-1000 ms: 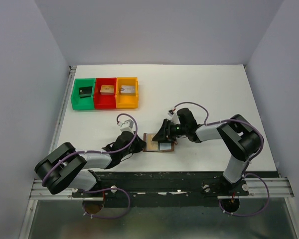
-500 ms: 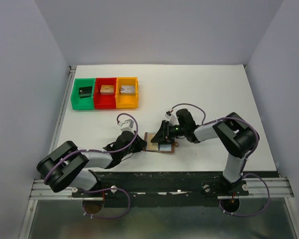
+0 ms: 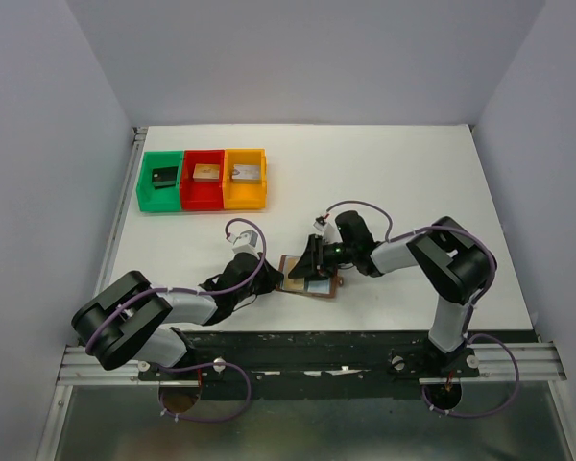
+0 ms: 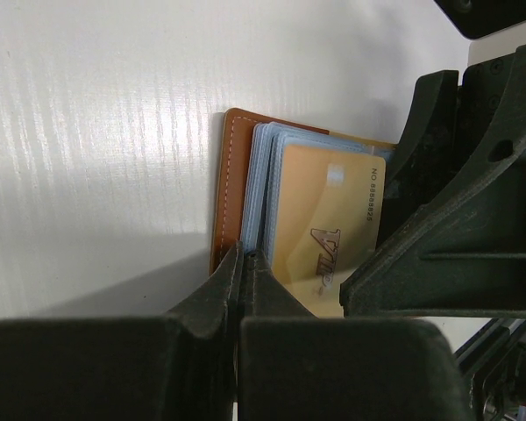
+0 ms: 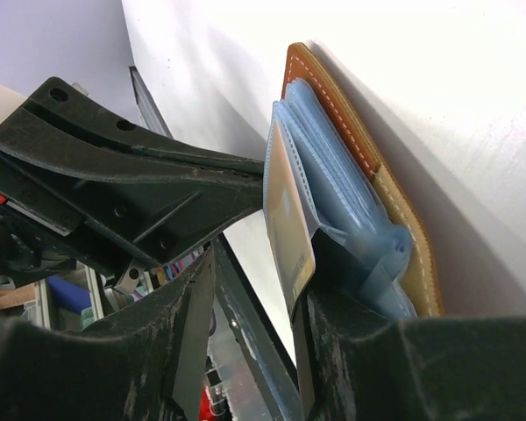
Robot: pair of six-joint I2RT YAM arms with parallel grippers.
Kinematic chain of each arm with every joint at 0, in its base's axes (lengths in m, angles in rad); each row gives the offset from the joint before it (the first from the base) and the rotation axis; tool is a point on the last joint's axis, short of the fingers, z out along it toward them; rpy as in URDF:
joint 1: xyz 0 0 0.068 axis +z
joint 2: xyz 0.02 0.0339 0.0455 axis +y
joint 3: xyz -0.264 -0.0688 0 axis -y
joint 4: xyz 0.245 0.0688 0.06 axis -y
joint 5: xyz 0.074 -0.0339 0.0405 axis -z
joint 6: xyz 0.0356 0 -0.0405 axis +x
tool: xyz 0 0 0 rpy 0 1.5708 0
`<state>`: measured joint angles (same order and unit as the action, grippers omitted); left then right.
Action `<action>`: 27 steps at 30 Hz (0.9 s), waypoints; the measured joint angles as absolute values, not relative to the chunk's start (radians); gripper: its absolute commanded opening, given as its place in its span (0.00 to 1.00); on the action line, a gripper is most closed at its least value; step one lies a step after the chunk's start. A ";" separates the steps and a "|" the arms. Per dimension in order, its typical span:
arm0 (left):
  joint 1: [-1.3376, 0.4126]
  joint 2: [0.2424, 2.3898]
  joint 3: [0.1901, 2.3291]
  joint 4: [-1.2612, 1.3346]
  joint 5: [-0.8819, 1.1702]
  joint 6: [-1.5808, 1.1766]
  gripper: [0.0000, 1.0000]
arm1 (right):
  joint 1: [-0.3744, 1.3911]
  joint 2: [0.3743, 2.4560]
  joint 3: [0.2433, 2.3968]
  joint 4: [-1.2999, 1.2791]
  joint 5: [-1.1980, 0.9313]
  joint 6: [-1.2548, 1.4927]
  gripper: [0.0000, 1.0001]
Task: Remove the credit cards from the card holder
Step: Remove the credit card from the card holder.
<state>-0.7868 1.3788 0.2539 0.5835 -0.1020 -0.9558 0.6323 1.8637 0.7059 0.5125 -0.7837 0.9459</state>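
The card holder (image 3: 319,288), a brown leather wallet, lies open near the table's front edge between both arms. In the left wrist view its leather cover (image 4: 234,175) and pale blue pockets (image 4: 267,175) face me, with a tan-gold credit card (image 4: 329,219) standing out of the pockets. My left gripper (image 4: 244,256) is shut on the card holder's near edge. My right gripper (image 5: 259,281) is open and straddles the gold card (image 5: 285,206), which lies against its right finger (image 5: 333,298). A wide gap separates the card from the left finger (image 5: 188,333).
Green (image 3: 160,181), red (image 3: 204,179) and orange (image 3: 245,178) bins stand in a row at the back left, each with a small block inside. The two grippers sit very close together over the wallet. The table's front rail (image 3: 307,338) runs just in front of it.
My right gripper has slid slightly left over the wallet and its fingers have narrowed a little. The left gripper has stayed put, and the wallet has turned slightly.
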 measured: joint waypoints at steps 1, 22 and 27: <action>-0.787 1.379 0.254 0.583 -0.102 -0.957 0.00 | 0.633 1.861 0.706 0.506 -0.783 0.942 0.45; -0.787 1.383 0.245 0.596 -0.102 -1.001 0.00 | 0.640 1.766 0.706 0.341 -0.741 0.863 0.43; -0.787 1.387 0.244 0.601 -0.102 -1.008 0.00 | 0.640 1.743 0.706 0.304 -0.729 0.844 0.43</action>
